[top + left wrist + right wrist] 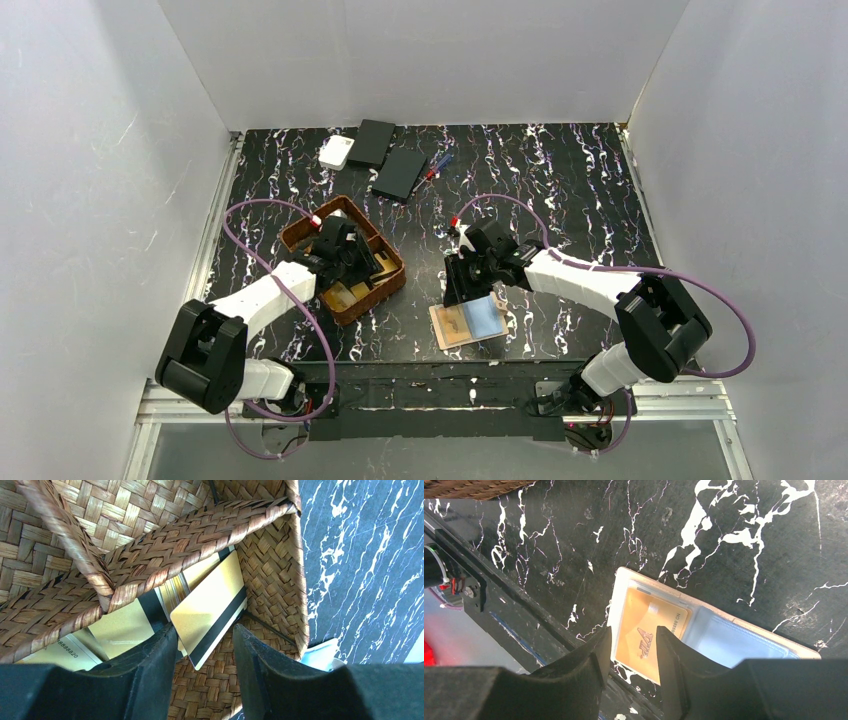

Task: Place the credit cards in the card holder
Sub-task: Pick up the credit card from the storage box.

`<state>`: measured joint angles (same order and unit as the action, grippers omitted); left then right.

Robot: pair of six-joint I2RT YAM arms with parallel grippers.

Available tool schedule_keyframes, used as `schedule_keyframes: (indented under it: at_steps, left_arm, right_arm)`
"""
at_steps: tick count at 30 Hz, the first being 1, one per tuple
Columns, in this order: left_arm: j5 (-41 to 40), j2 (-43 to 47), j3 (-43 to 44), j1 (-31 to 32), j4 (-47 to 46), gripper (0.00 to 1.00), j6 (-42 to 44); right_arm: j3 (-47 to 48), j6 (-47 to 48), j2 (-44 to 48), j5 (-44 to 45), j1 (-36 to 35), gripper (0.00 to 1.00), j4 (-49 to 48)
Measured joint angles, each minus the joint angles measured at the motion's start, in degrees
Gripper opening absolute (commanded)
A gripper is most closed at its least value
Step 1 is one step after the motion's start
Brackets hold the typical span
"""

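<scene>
Your left gripper (205, 628) reaches into the woven tray (270, 570) on the table's left side, its fingers apart around a gold credit card (210, 607). Your right gripper (633, 630) hangs, fingers apart, over the open card holder (618, 602) near the table's near edge. An orange card (649, 625) sits in the holder's clear pocket.

Rough woven tray (270, 580), glossy plastic cards (210, 607)
</scene>
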<state>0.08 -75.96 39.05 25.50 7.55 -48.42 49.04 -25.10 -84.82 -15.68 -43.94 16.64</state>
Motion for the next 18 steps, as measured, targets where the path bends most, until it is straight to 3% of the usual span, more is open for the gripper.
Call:
schedule_keyframes:
  at_steps: [18]
  left_arm:
    - [0.85,-0.66,2.32,-0.07,1.17,0.18,-0.63]
  right_arm:
    - [0.0,-0.06,0.02,-0.85,0.0,0.46,-0.09]
